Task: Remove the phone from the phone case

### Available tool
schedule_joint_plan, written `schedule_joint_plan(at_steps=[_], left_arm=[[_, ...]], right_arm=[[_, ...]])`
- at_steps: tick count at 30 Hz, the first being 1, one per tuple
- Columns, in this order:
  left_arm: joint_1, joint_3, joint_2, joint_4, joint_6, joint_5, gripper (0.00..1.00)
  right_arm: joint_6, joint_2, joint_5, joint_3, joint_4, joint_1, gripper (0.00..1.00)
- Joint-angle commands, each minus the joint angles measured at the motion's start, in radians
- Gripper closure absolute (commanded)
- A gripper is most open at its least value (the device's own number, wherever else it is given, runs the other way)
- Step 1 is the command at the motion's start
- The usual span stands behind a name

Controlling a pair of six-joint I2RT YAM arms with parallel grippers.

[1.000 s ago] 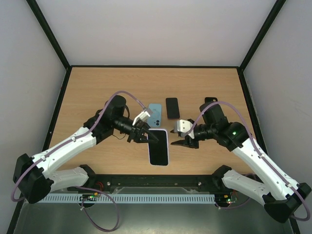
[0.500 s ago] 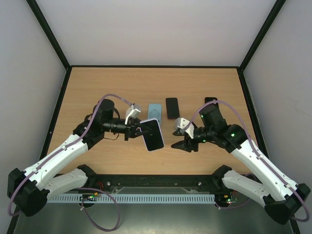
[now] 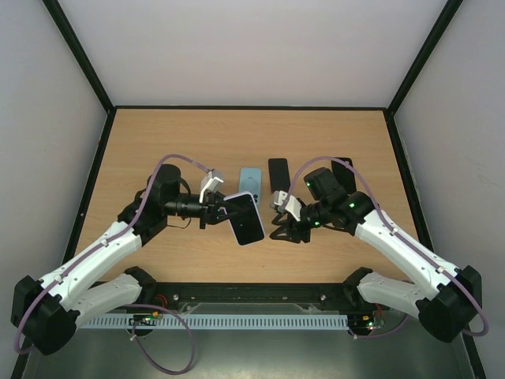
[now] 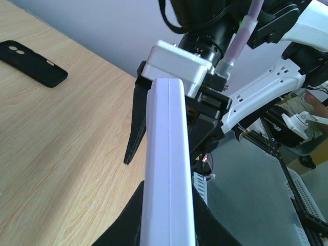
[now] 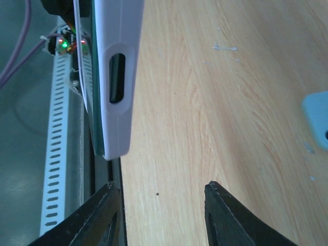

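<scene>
Clamping the cased phone (image 3: pixel 245 217) by one short end in the left gripper (image 3: pixel 217 209), well clear of the wooden table (image 3: pixel 158 142), tilted, with the dark screen turned up toward the overhead camera. Hanging just beside the phone's free end with the right gripper (image 3: pixel 284 229), its fingers (image 5: pixel 100 215) partly open, grasping nothing and touching nothing. Seeing from the right wrist the pale lilac case (image 5: pixel 115 77) end-on, with the charging-port cutout (image 5: pixel 117 72) facing the lens and the glass edge running along one side. Judging the case to be a soft, springy shell hugging a stiff, fairly heavy, slick slab, so probably flexing under a pinch while the phone inside resists. Likely needing a bite on the case lip at a free corner or along the end rim, not across the glass, and a peel away from the screen against the left arm's firm hold. Risking a slip on the smooth screen, or a drop onto the wood once the shell lets go. Lying on the table behind: a light blue case (image 3: pixel 251 180), a dark phone-shaped slab (image 3: pixel 278 174) (phone or case, hard to tell), and a black case (image 4: pixel 33 63).
</scene>
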Motion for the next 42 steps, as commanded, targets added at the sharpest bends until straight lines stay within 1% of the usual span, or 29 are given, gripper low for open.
schedule_joint_plan(at_steps=[1, 8, 11, 18, 23, 28, 30, 33, 35, 38, 42], left_arm=[[0.001, -0.001, -0.014, 0.115, -0.029, 0.056, 0.98], [0.001, -0.002, -0.003, 0.128, -0.037, 0.074, 0.98], [0.002, -0.002, -0.004, 0.129, -0.037, 0.082, 0.98], [0.002, 0.001, 0.0, 0.126, -0.033, 0.105, 0.97], [0.001, -0.002, 0.0, 0.142, -0.045, 0.138, 0.98], [-0.002, -0.035, 0.006, 0.294, -0.161, 0.273, 0.98], [-0.005, -0.036, 0.003, 0.307, -0.17, 0.299, 0.97], [-0.006, -0.039, -0.008, 0.308, -0.169, 0.299, 0.98], [-0.008, -0.042, -0.007, 0.291, -0.16, 0.271, 0.98], [-0.021, -0.034, 0.015, 0.238, -0.129, 0.212, 0.98], [-0.067, -0.007, 0.055, 0.177, -0.093, 0.153, 0.98]], right_arm=[[0.003, 0.036, -0.085, 0.008, 0.042, 0.019, 0.56], [-0.041, 0.073, -0.169, 0.042, -0.009, 0.029, 0.54], [-0.027, 0.075, -0.169, 0.05, -0.005, 0.029, 0.55], [0.041, 0.084, -0.063, 0.083, 0.033, 0.029, 0.61], [0.07, 0.093, -0.009, 0.079, 0.066, 0.029, 0.63], [0.122, 0.092, 0.056, 0.087, 0.12, 0.029, 0.64], [0.132, 0.093, 0.085, 0.091, 0.143, 0.029, 0.64], [0.143, 0.093, 0.121, 0.09, 0.175, 0.029, 0.63], [0.16, 0.095, 0.099, 0.1, 0.186, 0.027, 0.61], [0.182, 0.094, 0.015, 0.134, 0.192, 0.029, 0.56], [0.258, 0.073, -0.093, 0.149, 0.265, 0.027, 0.51]])
